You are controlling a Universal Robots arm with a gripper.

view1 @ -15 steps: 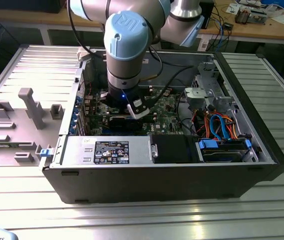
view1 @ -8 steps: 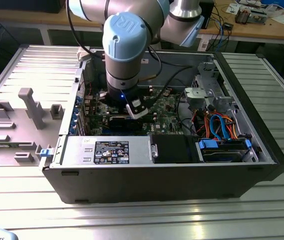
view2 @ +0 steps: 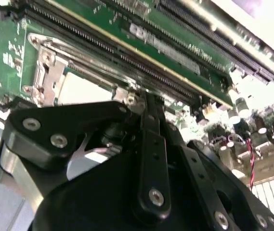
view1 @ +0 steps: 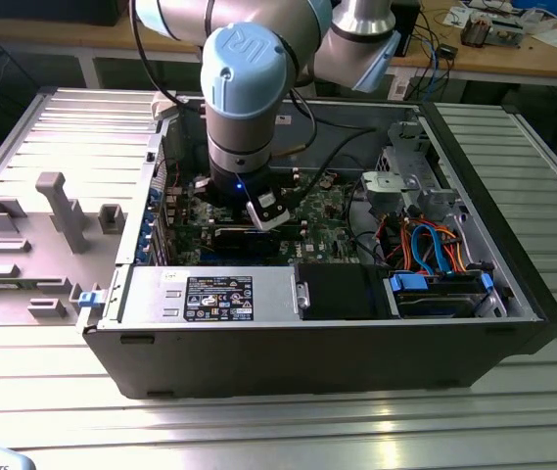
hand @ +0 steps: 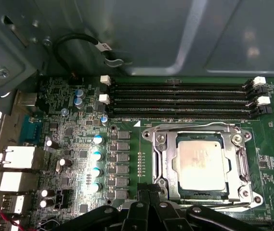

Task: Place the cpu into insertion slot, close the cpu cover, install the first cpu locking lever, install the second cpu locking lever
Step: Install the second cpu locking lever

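On the exterior view's left, a grey tray (view1: 33,245) of moulded holders lies on the ribbed metal bench (view1: 278,421), just beside an open computer case (view1: 327,343). Further to the right, the robot arm (view1: 249,88) reaches down into the case over the green motherboard (view1: 327,220), and its hand (view1: 258,211) hangs low above the board; its fingers are together, with nothing between them. Past it, at the case's end on the exterior view's right, sit a metal drive cage (view1: 405,181) and a bundle of blue and orange cables (view1: 435,245). In the first wrist view, a row of small capacitors (hand: 97,163) stands beside the socket, with the long black memory slots (hand: 180,98) running nearby. The cpu (hand: 202,163) already lies flat in the insertion slot (hand: 162,166), its pale metal face showing through the open middle of the cpu cover (hand: 239,166), which is down around it. The black links of the hand (hand: 146,211) sit just at the socket's near edge. In the second wrist view, the hand (view2: 149,103) is close against the socket's metal frame (view2: 47,72).
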